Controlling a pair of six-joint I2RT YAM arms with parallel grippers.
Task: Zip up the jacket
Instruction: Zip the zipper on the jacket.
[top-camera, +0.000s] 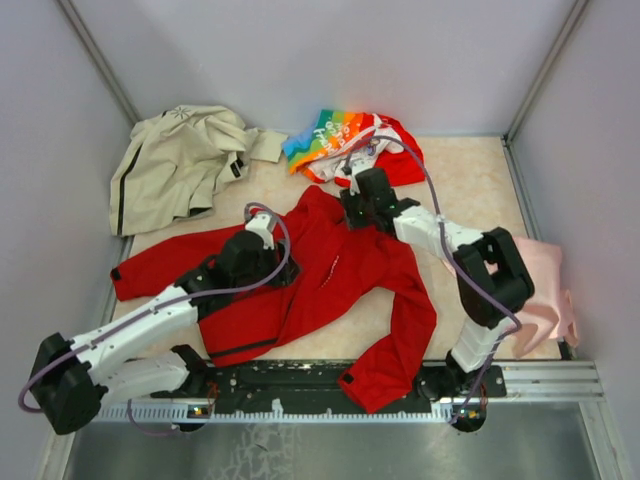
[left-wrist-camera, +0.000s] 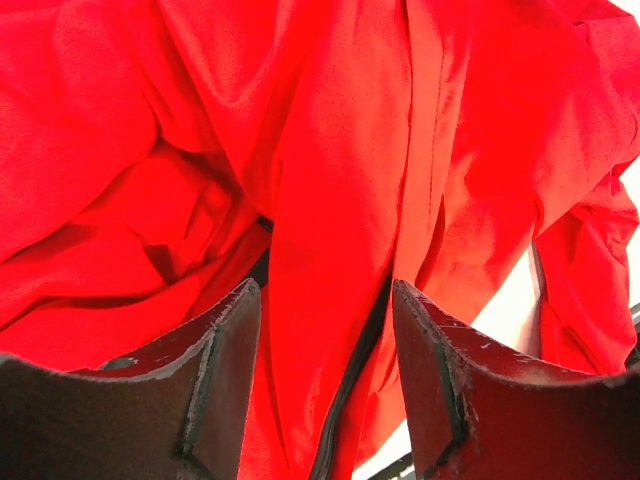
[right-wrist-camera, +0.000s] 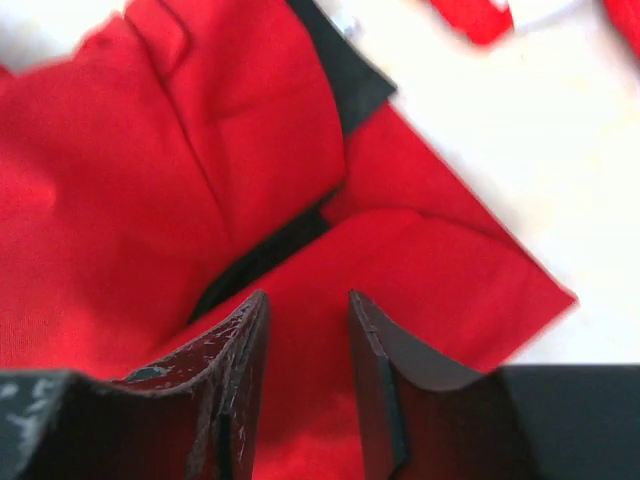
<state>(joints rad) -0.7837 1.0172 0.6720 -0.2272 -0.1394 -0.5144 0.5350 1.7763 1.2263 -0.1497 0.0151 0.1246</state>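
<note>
The bright red jacket (top-camera: 330, 280) lies spread on the table, sleeves out to the left and toward the front right. My left gripper (top-camera: 262, 232) is over its left front panel; in the left wrist view it (left-wrist-camera: 325, 300) is open, with red fabric (left-wrist-camera: 330, 200) and a dark zipper line (left-wrist-camera: 355, 370) between the fingers. My right gripper (top-camera: 352, 210) is at the collar end; in the right wrist view it (right-wrist-camera: 308, 305) is open just above red fabric (right-wrist-camera: 420, 270), near a black lining strip (right-wrist-camera: 260, 255).
A beige jacket (top-camera: 175, 165) lies at the back left. A rainbow-and-white printed red garment (top-camera: 345, 140) lies behind the collar. A pink cloth (top-camera: 545, 290) hangs at the right edge. Grey walls enclose the table; a metal rail (top-camera: 560, 378) runs along the front.
</note>
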